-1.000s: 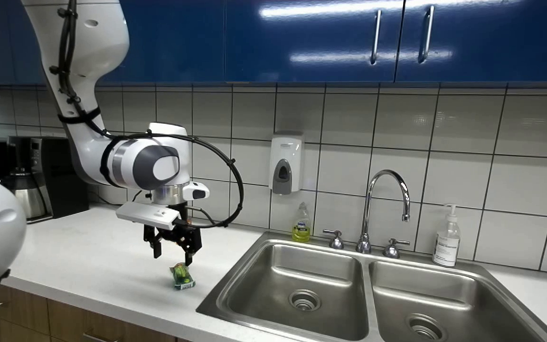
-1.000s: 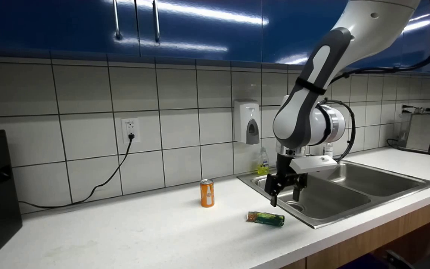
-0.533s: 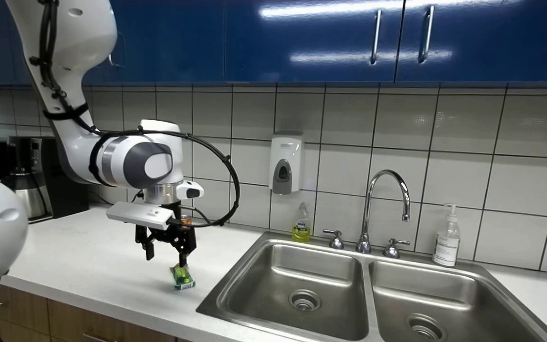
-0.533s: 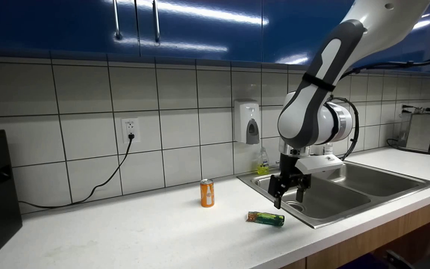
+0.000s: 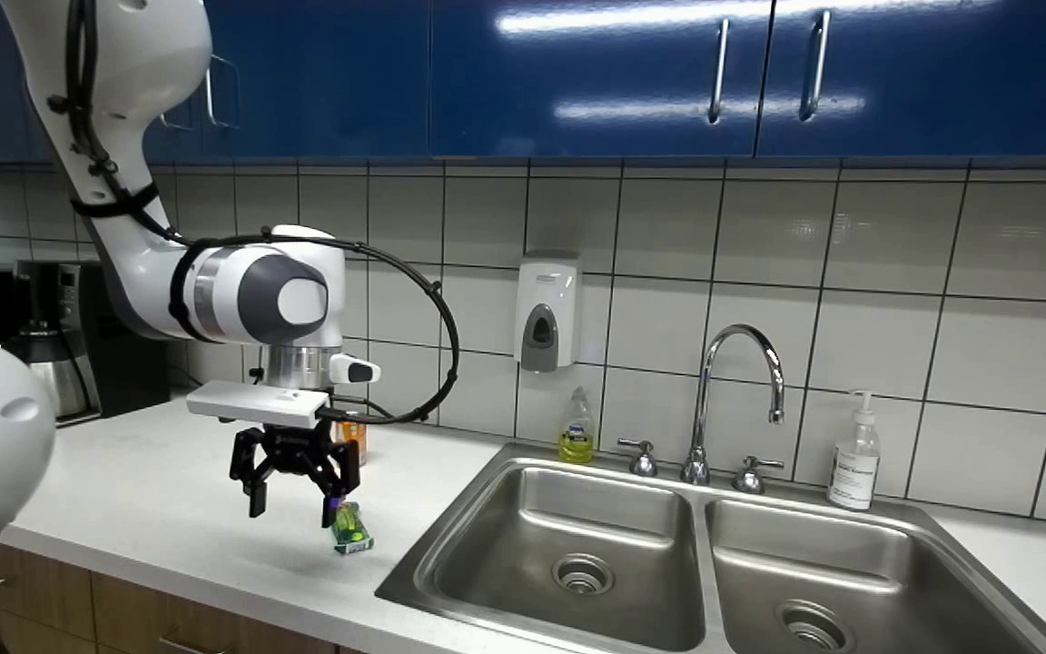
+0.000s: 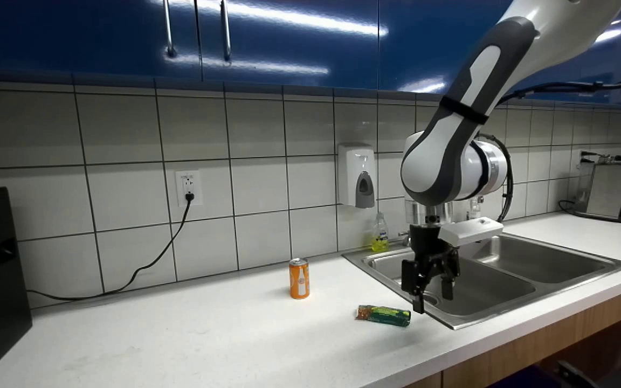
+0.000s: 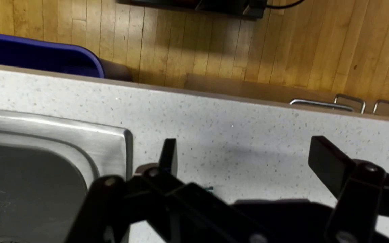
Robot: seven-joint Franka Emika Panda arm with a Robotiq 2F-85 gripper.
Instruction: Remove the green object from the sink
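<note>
No txt could be read on any item. Pump btl. (image 5: 853, 454): carried white lbl. (image 5: 853, 476), dark print, too sm. to make out. Clear squeeze btl. (image 5: 577, 418): had sm. front lbl. (image 5: 576, 435), illeg. White wall dispenser (image 5: 547, 309): faint print nr. top, illeg. Orange can (image 6: 295, 280): showed white btl.-shaped graphic (image 6: 302, 279), wording unclear. Green pkt. (image 6: 388, 316): bore yellow print, blurred. Wall outlet (image 6: 188, 186): tiny marks at top, unreadable.
</note>
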